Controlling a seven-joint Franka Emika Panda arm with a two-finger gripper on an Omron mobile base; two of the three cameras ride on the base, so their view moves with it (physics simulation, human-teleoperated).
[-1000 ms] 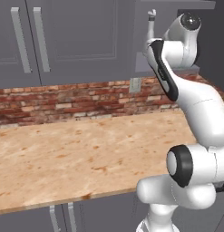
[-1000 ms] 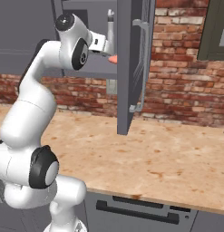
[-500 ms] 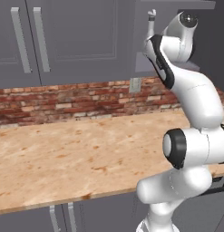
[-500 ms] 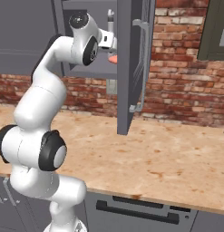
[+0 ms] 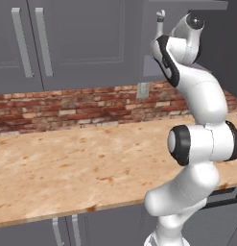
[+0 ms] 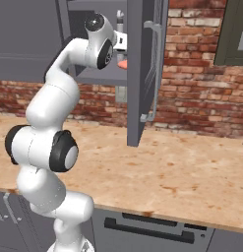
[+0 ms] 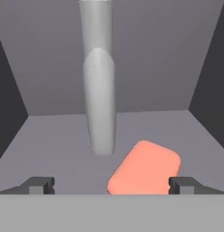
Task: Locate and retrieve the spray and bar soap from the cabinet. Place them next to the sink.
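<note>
Grey cabinet (image 7: 50, 145) shelf above a speckled counter (image 5: 67, 163) and brick wall (image 6: 201, 93) — unlabelled spray (image 7: 99, 90), bar soap (image 7: 144, 168); gripper (image 7: 111, 185) wide open, empty.

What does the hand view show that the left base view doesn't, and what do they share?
Hand view alone: the bar soap lying flat on the cabinet shelf, right of the upright spray, with the open jaws apart, holding nothing. Left base view alone: the wooden counter, the brick wall and the closed doors with silver handles. Both share the spray and the cabinet.
</note>
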